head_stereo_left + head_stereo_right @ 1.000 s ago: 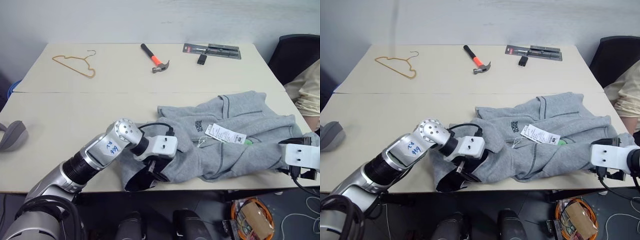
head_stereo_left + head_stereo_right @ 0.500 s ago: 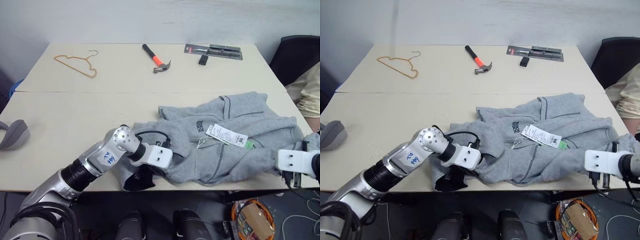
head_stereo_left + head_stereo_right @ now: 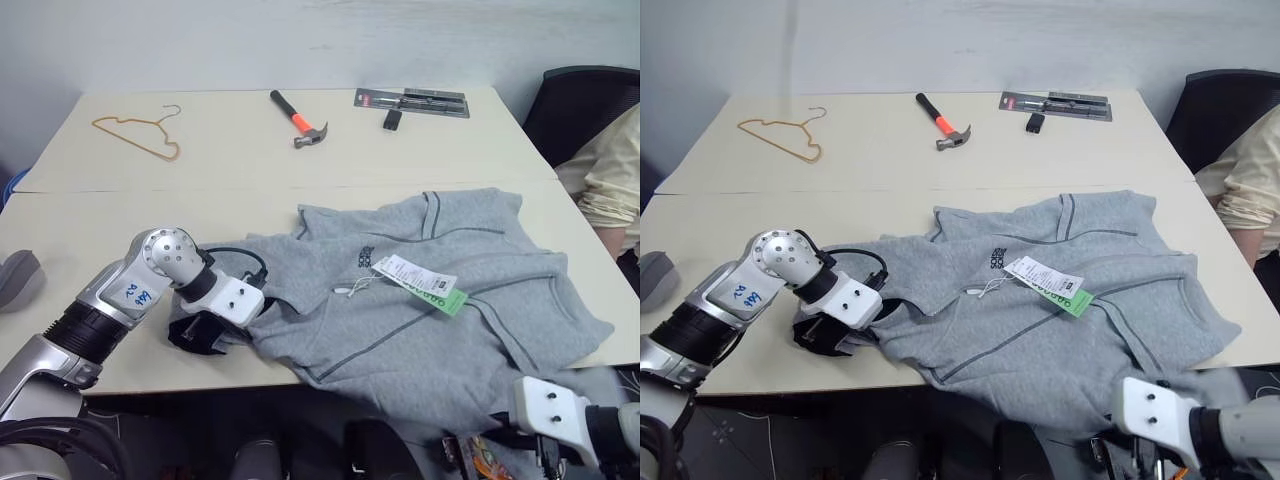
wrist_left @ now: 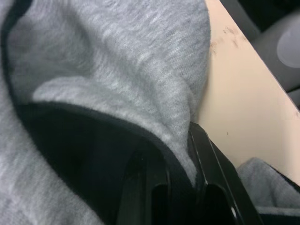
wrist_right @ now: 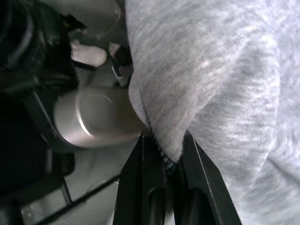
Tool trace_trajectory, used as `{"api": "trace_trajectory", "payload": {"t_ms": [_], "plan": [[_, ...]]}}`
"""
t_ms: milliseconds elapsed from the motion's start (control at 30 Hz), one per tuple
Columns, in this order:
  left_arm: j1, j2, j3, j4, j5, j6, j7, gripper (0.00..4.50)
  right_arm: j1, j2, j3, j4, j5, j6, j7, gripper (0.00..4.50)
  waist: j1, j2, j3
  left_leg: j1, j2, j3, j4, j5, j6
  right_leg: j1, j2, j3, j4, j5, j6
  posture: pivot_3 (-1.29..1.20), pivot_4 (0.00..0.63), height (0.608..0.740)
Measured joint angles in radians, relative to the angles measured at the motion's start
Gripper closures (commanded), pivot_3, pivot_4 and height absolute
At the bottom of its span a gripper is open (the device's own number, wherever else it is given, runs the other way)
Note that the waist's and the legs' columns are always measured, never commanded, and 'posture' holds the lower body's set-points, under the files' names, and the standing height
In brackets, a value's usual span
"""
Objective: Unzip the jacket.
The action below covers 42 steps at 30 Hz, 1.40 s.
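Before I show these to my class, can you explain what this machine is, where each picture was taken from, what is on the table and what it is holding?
It is a humanoid robot with two arms, each ending in a two-fingered tool. The two wide pictures come from a camera on its head, looking down over a cream table. The two close-ups come from cameras on its wrists, looking along each tool's black fingers.

On the table lies a grey jacket bearing a white and green tag. Further back lie a wire hanger, a hammer and a packaged tool set.

The left tool is shut on a jacket edge that shows dark lining. The right tool is shut on another edge, which hangs past the table's near side.
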Motion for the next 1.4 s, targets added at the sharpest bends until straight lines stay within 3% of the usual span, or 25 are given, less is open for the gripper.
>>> {"api": "trace_trajectory", "payload": {"t_ms": [167, 333, 533, 700, 833, 933, 967, 1033, 1133, 1233, 1333, 1400], "plan": [[0.011, 0.009, 0.023, 0.046, 0.002, -0.054, 0.001, 4.40, 0.075, 0.064, 0.069, -0.108, 0.010, 0.084, -0.071, 4.50, -0.004, 0.000, -0.002, 0.002, 0.000, 0.000, -0.001, 0.000, 0.000, 0.001, 0.000, 0.001, 0.001, 0.000, -0.001, 0.00, 0.150, 0.740], [-0.048, -0.029, 0.021, 0.196, 0.043, -0.149, 0.015, 4.40, 0.189, 0.099, 0.220, -0.175, 0.000, 0.123, -0.168, 4.50, 0.003, -0.001, -0.006, 0.014, -0.001, 0.000, -0.009, -0.005, 0.007, 0.012, -0.001, -0.001, -0.003, -0.002, -0.002, 0.00, 0.150, 0.740], [-0.072, -0.060, 0.025, 0.267, 0.073, -0.204, 0.016, 4.40, 0.160, 0.124, 0.260, -0.170, -0.016, 0.116, -0.252, 4.50, 0.008, -0.003, -0.020, 0.014, -0.001, 0.000, -0.010, -0.005, 0.007, 0.013, -0.002, -0.001, -0.004, -0.002, -0.003, 0.00, 0.150, 0.740], [-0.063, -0.070, 0.057, 0.258, 0.072, -0.133, 0.005, 2.81, 0.125, 0.142, 0.233, -0.150, 0.011, 0.140, -0.274, 2.99, 0.017, -0.003, -0.020, 0.014, -0.001, 0.000, -0.011, -0.005, 0.007, 0.012, -0.002, -0.002, -0.004, -0.002, -0.004, 0.00, 0.150, 0.740], [-0.042, -0.053, 0.082, 0.239, 0.067, -0.096, 0.000, 1.61, 0.206, 0.119, 0.093, -0.171, 0.132, 0.144, -0.205, 1.64, 0.021, -0.004, -0.020, 0.013, 0.000, -0.001, -0.012, -0.006, 0.006, 0.012, -0.001, -0.002, -0.005, -0.003, -0.004, 0.00, 0.150, 0.740], [0.008, 0.013, 0.084, 0.161, 0.000, -0.020, -0.002, 0.77, 0.252, 0.101, -0.084, -0.174, 0.270, 0.126, -0.152, 0.71, 0.014, -0.004, -0.020, 0.014, 0.001, -0.001, -0.013, -0.006, 0.006, 0.011, -0.001, -0.002, -0.005, -0.003, -0.004, 0.00, 0.150, 0.740], [0.029, 0.090, 0.056, 0.099, -0.091, 0.049, -0.002, 0.34, 0.277, 0.097, -0.200, -0.175, 0.362, 0.127, -0.112, 0.24, 0.011, -0.006, -0.018, 0.013, 0.001, -0.001, -0.014, -0.006, 0.005, 0.011, -0.001, -0.002, -0.005, -0.003, -0.005, 0.00, 0.150, 0.740], [0.027, 0.186, 0.035, 0.034, -0.232, 0.155, -0.002, 0.05, 0.290, 0.083, -0.377, -0.174, 0.502, 0.150, -0.062, 0.00, 0.010, -0.008, -0.017, 0.013, 0.002, -0.003, -0.014, -0.006, 0.004, 0.012, -0.001, -0.003, -0.006, -0.003, -0.006, 0.00, 0.150, 0.740], [-0.054, 0.238, 0.028, -0.024, -0.433, 0.320, -0.002, 0.05, 0.183, 0.003, -0.551, -0.154, 0.705, 0.195, -0.074, 0.00, 0.015, -0.010, -0.017, 0.014, 0.001, -0.005, -0.013, -0.006, 0.005, 0.015, -0.002, -0.005, -0.007, -0.003, -0.005, 0.00, 0.150, 0.740], [-0.159, 0.174, 0.045, -0.019, -0.552, 0.467, -0.002, 0.05, -0.032, -0.105, -0.522, -0.115, 0.777, 0.218, -0.212, 0.00, 0.028, -0.009, -0.017, 0.013, -0.002, -0.007, -0.012, -0.005, 0.006, 0.015, -0.004, -0.006, -0.008, -0.003, -0.004, 0.00, 0.150, 0.740], [-0.282, -0.028, 0.081, 0.029, -0.569, 0.585, 0.000, 0.05, -0.416, -0.177, -0.168, -0.054, 0.675, 0.260, -0.519, 0.00, 0.029, -0.009, -0.016, 0.004, -0.004, -0.011, -0.006, -0.002, 0.003, 0.011, -0.006, -0.010, -0.008, -0.002, -0.004, 0.00, 0.150, 0.740], [-0.303, -0.125, 0.076, 0.052, -0.505, 0.561, 0.010, 0.05, -0.621, -0.120, 0.084, -0.020, 0.593, 0.318, -0.672, 0.00, 0.023, -0.008, -0.016, 0.001, -0.003, -0.011, -0.005, -0.001, 0.001, 0.009, -0.004, -0.010, -0.009, -0.003, -0.005, 0.00, 0.150, 0.740]]}}
